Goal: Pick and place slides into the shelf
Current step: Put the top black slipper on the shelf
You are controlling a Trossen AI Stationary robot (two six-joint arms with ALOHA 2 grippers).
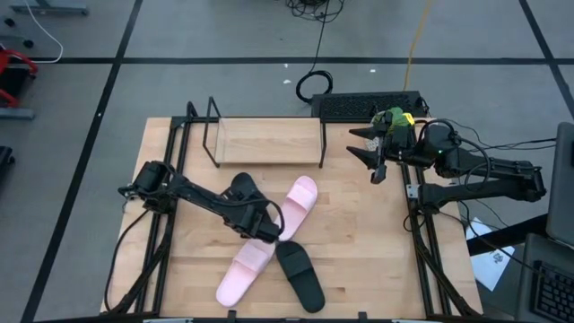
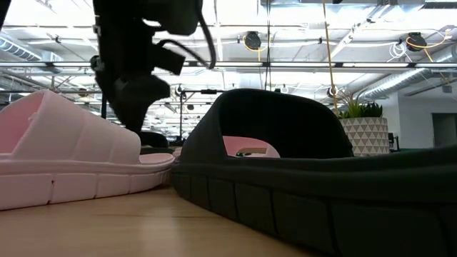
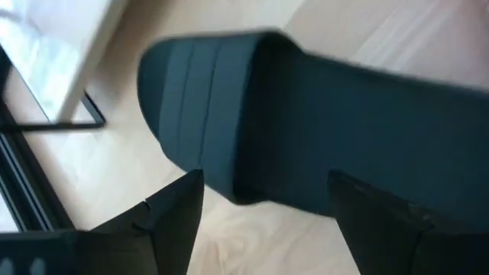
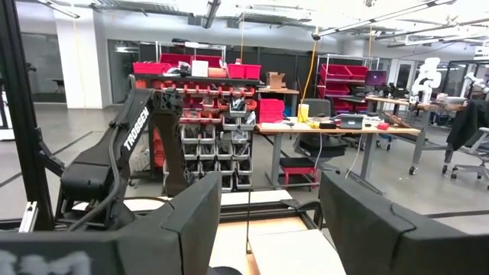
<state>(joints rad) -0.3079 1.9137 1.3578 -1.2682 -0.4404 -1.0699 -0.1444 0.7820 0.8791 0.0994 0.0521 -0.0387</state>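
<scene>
Now your left gripper [image 1: 266,218] hangs open over a black slide [image 3: 306,137] mid-table, with pink slides [image 1: 296,205] touching it. Close off-centre and you'll likely drag a pink one along. Your right gripper [image 1: 365,144] waits open beside the shelf [image 1: 269,141], which holds no slides yet.

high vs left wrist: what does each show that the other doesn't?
High view only: two pale pink slide sandals, the second matte black slide sandal, the whole wooden-board wire-framed shelf, the right gripper parked beside the black keyboard.
Left wrist only: open jaws above a matte black slide sandal.
Both: the light wooden table, a shelf corner.
</scene>
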